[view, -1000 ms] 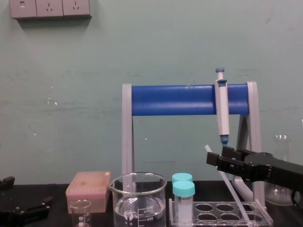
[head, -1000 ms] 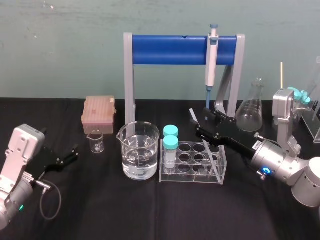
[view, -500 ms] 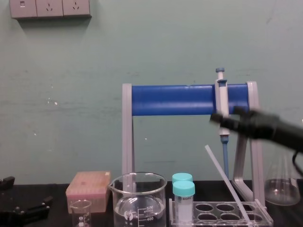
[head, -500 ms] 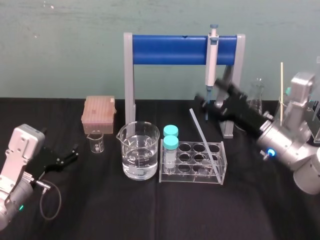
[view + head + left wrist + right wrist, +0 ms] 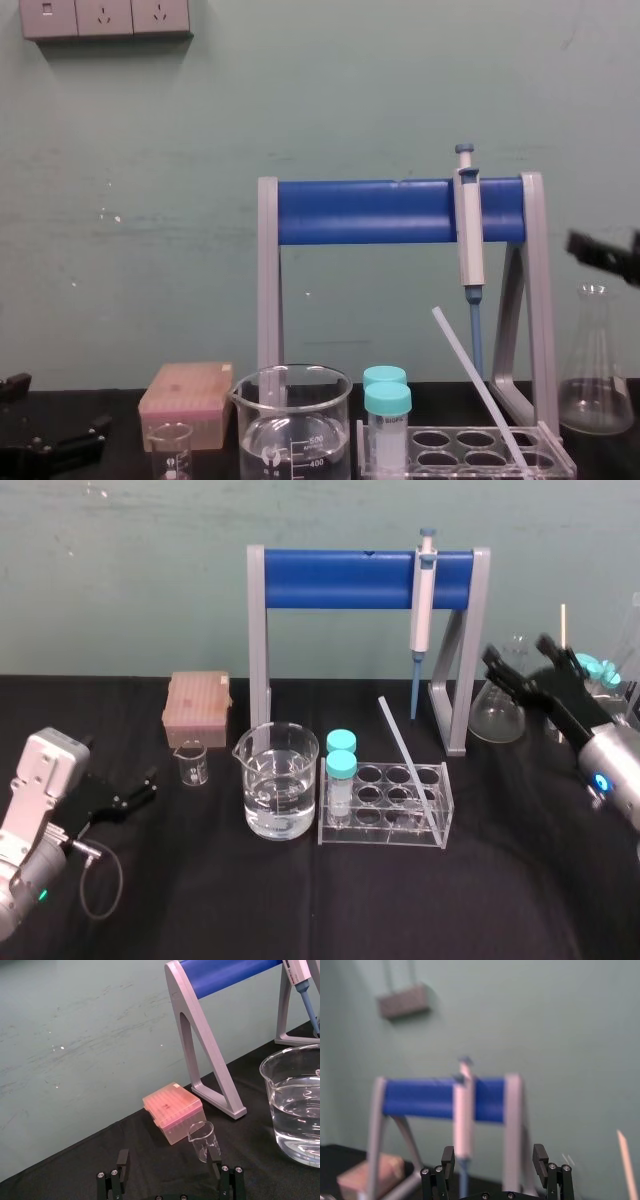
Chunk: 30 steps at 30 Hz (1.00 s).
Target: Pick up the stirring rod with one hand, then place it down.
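- Black worktop [image 5: 300, 900] carries a clear tube rack [image 5: 385, 815].
- Right gripper [image 5: 516, 650] hovers at the right, fingers spread, empty.
- Left gripper [image 5: 150, 784] rests low at the left, fingers spread.
- Stirring rod [image 5: 405, 762] leans tilted in the rack.

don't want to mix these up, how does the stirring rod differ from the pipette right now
The stirring rod is a plain translucent-white stick; the pipette is white with a blue plunger and tip. The stirring rod leans tilted in the clear rack; the pipette hangs upright on the blue stand. Both are long, thin and unheld: the right gripper is open near the flask, the left gripper parked far left.
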{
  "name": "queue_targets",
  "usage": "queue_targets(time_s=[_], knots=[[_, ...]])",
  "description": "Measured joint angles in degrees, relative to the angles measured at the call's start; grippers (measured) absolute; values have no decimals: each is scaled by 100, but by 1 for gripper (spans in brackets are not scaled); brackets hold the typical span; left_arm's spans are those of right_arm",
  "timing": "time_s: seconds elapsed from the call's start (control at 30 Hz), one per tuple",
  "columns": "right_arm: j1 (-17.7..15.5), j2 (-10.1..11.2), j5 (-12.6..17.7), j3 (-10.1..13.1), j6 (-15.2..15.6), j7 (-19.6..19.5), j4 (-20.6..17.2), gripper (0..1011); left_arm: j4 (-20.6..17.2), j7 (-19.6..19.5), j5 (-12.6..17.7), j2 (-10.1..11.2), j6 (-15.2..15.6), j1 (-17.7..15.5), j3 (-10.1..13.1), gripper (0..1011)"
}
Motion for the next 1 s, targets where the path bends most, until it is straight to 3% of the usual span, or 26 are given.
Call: queue_targets(time_s=[0.13, 0.37, 0.5, 1.0], knots=[[-323, 59, -34, 104, 695, -432, -248, 1000, 0, 0, 0, 0, 0, 0, 0, 1000], [-512, 55, -89, 99, 1453, -632, -330, 1000, 0, 0, 0, 0, 0, 0, 0, 1000], [-491, 24, -135, 84, 1564, -627, -261, 1000, 0, 0, 0, 0, 0, 0, 0, 1000], [-494, 31, -125, 85, 1534, -627, -277, 1000, 0, 0, 0, 0, 0, 0, 0, 1000]])
